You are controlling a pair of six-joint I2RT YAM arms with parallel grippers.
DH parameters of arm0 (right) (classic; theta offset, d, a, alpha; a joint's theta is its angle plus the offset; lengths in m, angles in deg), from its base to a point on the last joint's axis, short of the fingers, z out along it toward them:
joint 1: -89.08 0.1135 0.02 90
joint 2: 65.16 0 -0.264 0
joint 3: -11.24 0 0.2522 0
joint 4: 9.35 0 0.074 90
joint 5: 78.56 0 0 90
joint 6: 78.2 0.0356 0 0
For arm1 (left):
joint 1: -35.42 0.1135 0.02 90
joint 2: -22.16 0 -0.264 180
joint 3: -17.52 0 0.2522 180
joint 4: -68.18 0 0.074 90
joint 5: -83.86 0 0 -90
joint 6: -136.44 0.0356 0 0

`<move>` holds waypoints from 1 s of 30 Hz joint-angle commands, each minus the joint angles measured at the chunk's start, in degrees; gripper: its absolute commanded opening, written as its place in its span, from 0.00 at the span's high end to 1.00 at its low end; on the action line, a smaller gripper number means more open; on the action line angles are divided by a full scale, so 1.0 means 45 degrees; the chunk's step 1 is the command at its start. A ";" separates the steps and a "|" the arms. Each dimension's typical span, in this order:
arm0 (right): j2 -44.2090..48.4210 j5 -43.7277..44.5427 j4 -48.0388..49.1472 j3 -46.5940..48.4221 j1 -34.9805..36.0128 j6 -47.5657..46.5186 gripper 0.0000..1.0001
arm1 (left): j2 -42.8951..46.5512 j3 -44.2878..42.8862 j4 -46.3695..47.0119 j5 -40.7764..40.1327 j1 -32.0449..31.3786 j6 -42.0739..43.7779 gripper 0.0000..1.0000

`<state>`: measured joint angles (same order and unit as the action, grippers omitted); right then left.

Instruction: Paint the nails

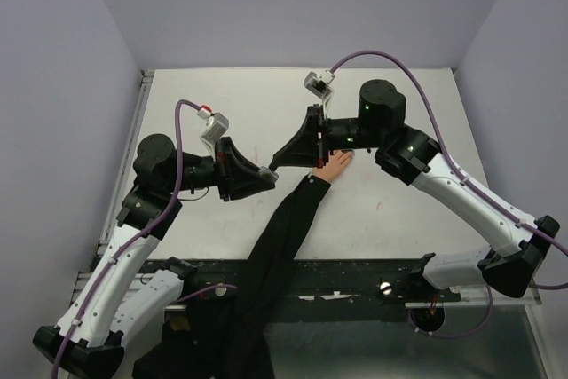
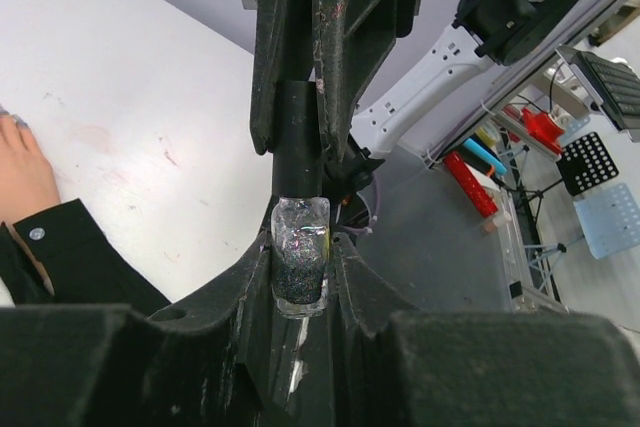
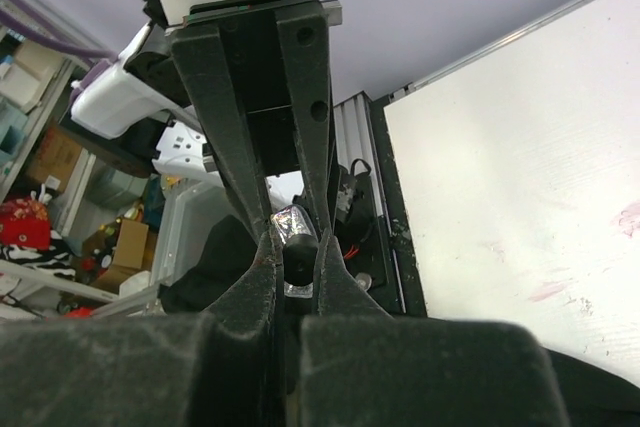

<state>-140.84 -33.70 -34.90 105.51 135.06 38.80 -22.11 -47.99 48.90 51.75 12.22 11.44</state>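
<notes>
Nails [image 2: 8, 119] tiny, greyish, on pale peach hand [image 1: 337, 164], black sleeve [image 1: 284, 228]

Left hand [image 2: 300, 255] clamps glittery bottle [image 2: 300, 272]; right hand [image 2: 298, 147] seemingly pinches cap [image 2: 296, 112].

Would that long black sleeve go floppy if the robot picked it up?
Probably floppy: the sleeve looks like soft cloth and drapes over the near edge of the table. It likely drags rather than slides neatly, pulling the fake hand along.
</notes>
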 commanded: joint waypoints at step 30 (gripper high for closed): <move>-0.5407 0.3352 -0.0447 0.1308 0.0096 0.4818 0.99 | -0.1196 -0.0864 -0.2914 -1.2275 -0.2343 0.7367 1.00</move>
<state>-160.95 -19.43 -34.03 110.78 133.60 57.51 -26.24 -51.07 25.53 5.70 4.90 38.95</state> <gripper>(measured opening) 0.071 0.313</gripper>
